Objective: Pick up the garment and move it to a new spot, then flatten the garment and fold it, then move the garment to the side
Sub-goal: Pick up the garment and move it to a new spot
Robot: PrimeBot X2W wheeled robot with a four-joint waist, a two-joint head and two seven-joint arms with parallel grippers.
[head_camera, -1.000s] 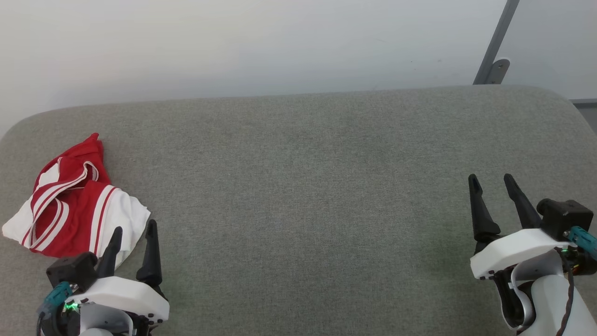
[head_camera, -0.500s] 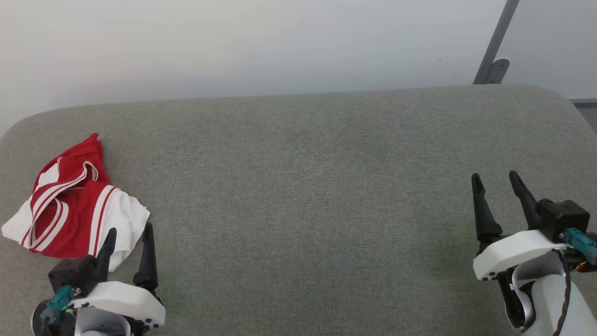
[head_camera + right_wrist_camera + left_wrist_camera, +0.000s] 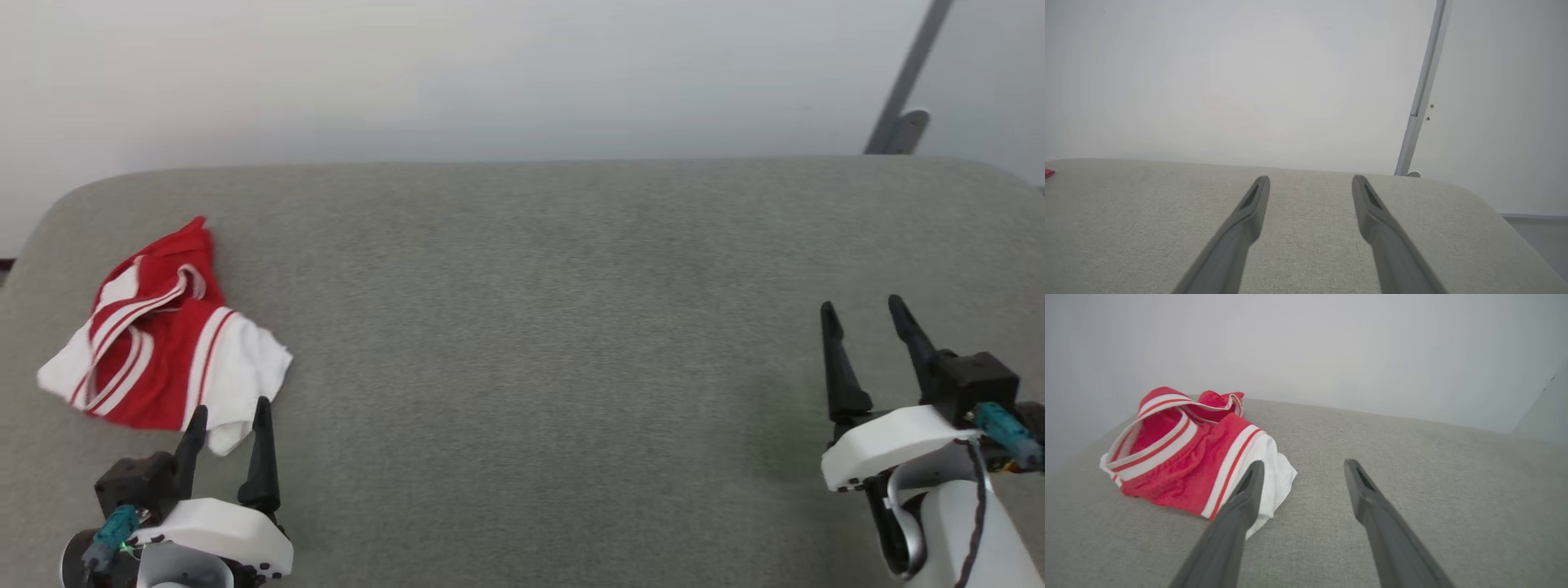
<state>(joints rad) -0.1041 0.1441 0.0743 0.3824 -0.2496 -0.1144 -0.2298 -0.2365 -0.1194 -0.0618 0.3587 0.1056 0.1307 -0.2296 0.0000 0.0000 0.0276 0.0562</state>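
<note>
Garment pickup has not begun. In the head view my left gripper sits at 7 o'clock with its jaws spread wide and nothing between them, fingers pointing to 12. In the left wrist view that gripper shows the same wide gap over bare grey cushion. Its left finger crosses the white corner of the garment in the picture, but I cannot tell whether it touches the cloth or hangs above it.

My right gripper is at 4 o'clock in the head view, also spread wide and empty, fingers pointing to about 12 and well apart from the cloth. The right wrist view shows its open gap over plain cushion, with a sliver of red at 9 o'clock on the frame edge.

The garment lies bunched at 9 o'clock on the cushion, just ahead of the left fingertips. The heap is roughly as wide as it is deep, so I can't call a clean long axis. Its striped bands run from about 7 to 1 o'clock, a red peak points to 12, and white corners point to 8 and 5.

A pale wall stands behind the cushion, with a grey metal post at 1 o'clock.
</note>
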